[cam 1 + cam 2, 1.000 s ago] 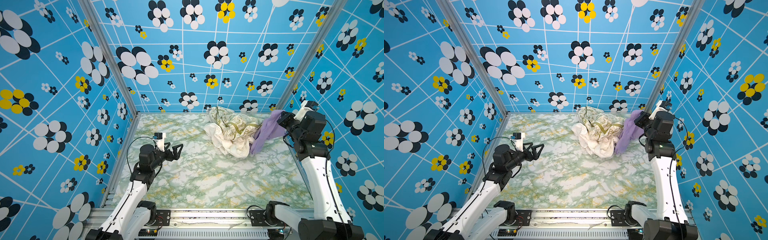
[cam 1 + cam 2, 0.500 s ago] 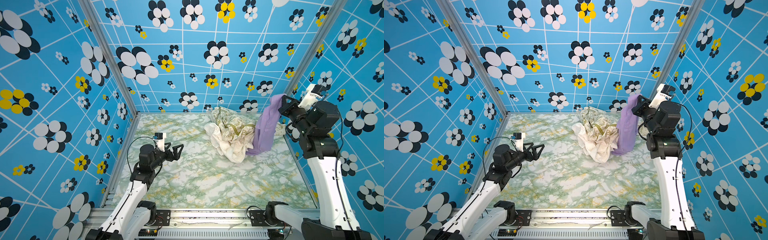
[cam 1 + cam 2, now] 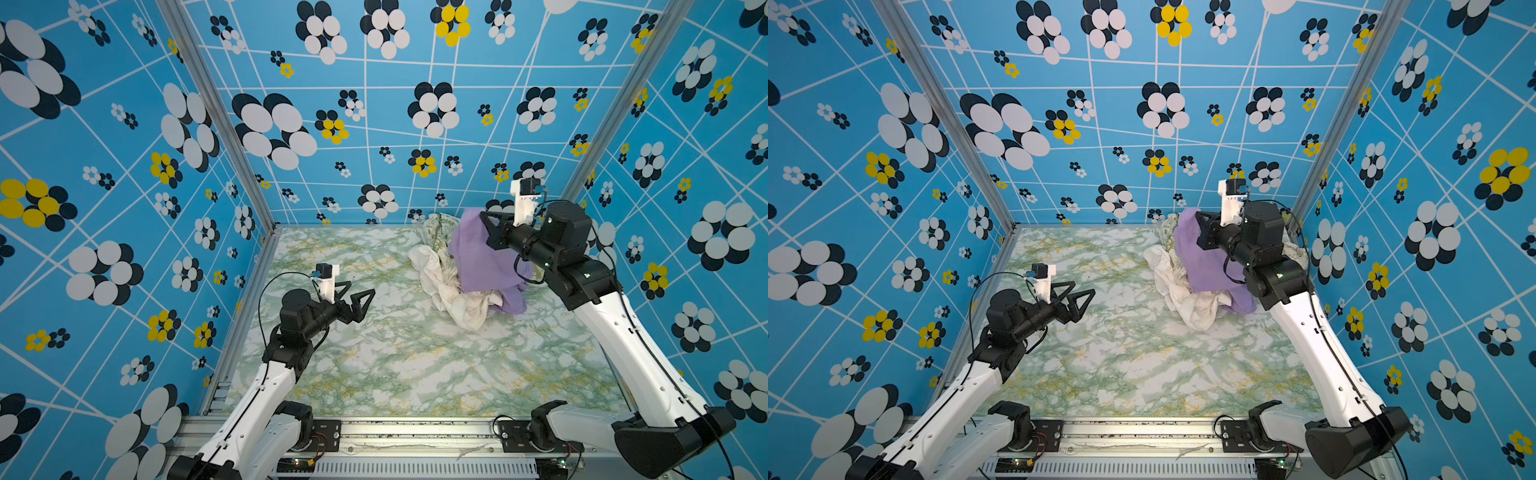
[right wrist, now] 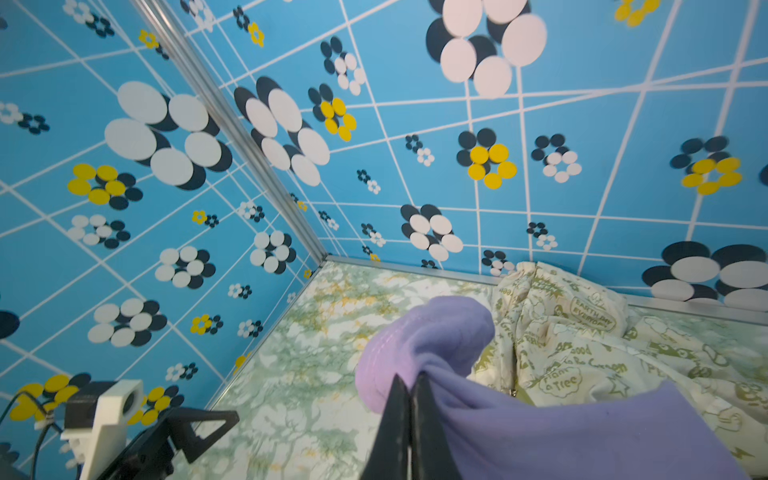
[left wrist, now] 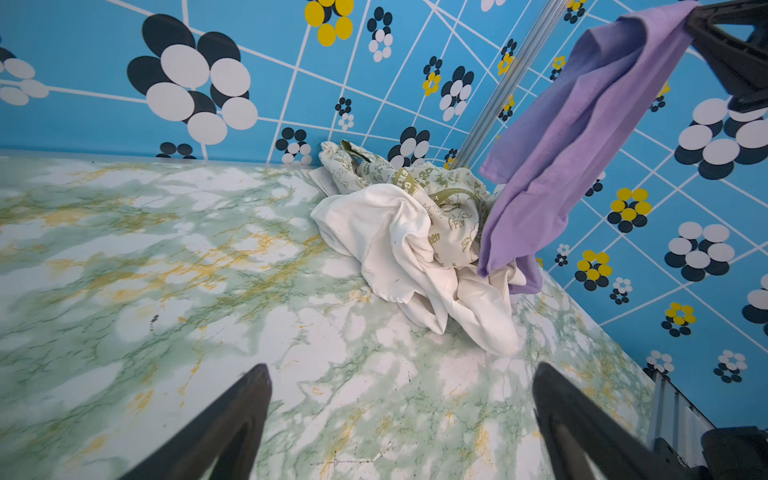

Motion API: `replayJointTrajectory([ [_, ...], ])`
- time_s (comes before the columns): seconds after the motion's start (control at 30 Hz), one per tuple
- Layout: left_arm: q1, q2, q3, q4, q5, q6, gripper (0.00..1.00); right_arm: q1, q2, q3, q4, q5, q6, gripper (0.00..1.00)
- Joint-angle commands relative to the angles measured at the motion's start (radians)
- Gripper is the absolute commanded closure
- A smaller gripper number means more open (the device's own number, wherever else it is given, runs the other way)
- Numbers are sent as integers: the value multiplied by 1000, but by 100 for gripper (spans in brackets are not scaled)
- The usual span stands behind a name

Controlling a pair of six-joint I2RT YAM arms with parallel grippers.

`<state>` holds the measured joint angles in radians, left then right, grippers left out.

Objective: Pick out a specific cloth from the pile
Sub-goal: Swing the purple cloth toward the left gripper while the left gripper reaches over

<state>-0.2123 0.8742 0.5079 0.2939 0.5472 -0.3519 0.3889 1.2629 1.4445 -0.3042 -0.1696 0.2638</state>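
Holding the lavender cloth (image 3: 478,257) aloft, your right gripper (image 4: 409,386) pinches one edge; its tail rests beside the pile (image 3: 446,282). Snagging could drag the white cloth (image 5: 399,245) along. Left gripper (image 3: 353,301) is spread, empty.

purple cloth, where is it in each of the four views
Top views: the purple cloth hangs at the far right, over the pile.
Left wrist: upper right, draped down to the pile.
Right wrist: bottom centre, pinched in the right gripper.
Shared landmark: the cream cloth with green print, behind it.
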Motion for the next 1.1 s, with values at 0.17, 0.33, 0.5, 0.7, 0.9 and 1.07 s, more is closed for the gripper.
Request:
replayJointTrajectory([
  [0.17,-108,48,27,145,13,86,1,158,72,-82,-65,-63,-90,100],
  [0.33,-172,115,43,217,48,185,1,210,102,-103,-111,-71,-125,100],
  [0.5,-232,165,48,273,31,274,1,225,104,-125,-115,-80,-145,100],
  [0.7,-271,246,67,343,45,322,1,231,102,-143,-115,-99,-165,100],
  [0.9,-293,325,73,435,61,344,1,233,98,-161,-115,-108,-180,100],
  [1.07,-311,376,90,476,65,352,1,233,97,-168,-116,-116,-190,100],
])
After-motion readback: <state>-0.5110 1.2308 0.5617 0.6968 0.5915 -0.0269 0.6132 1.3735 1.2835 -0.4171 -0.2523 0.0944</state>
